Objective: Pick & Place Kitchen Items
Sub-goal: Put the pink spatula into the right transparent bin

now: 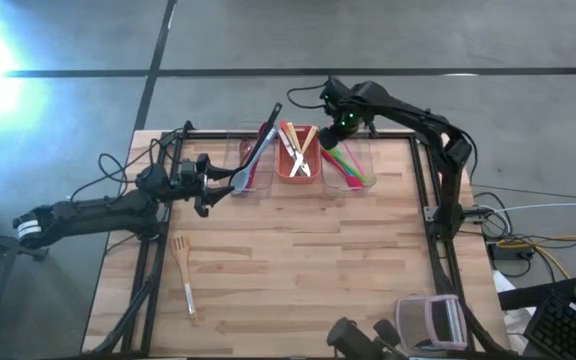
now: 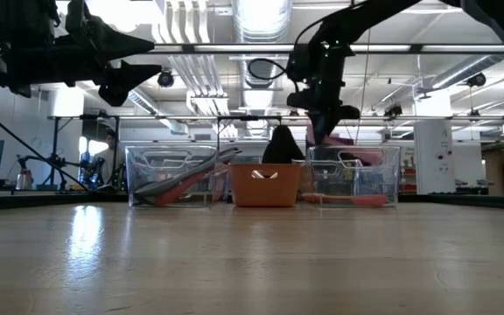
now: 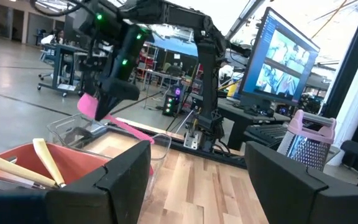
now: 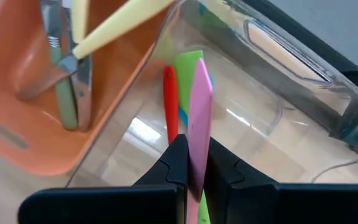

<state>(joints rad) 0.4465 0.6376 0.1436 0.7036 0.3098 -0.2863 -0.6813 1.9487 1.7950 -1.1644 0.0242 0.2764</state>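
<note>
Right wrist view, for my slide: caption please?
Right tool shut on a pink plastic utensil above the clear bin.

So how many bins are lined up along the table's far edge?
3: a clear bin on the left, an orange bin in the middle, another clear bin on the right.

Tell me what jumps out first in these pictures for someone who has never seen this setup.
The right gripper hangs over the clear bin at the table's far right, shut on a pink utensil above the red and green ones lying inside. Beside that bin sits an orange bin of utensils, then another clear bin with a grey spatula leaning out of it. The left gripper hovers open near it, and a wooden spatula lies alone on the table's near left.
</note>
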